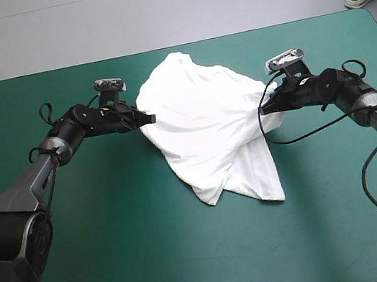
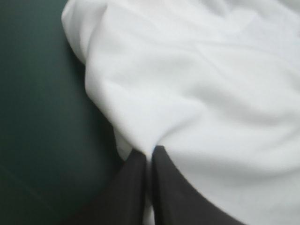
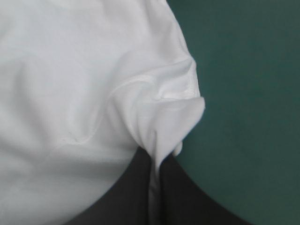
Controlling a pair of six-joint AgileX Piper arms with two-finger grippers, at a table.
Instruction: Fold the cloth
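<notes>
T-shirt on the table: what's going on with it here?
Both robot arms have hold of the white T-shirt, which lies rumpled and partly spread on the teal-green cover. The left pincer is shut on the shirt's edge on its side. The right pincer is shut on a bunched edge opposite. No neat fold has been made yet.

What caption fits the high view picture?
The left gripper and right gripper pinch opposite sides of the crumpled white T-shirt.
</notes>
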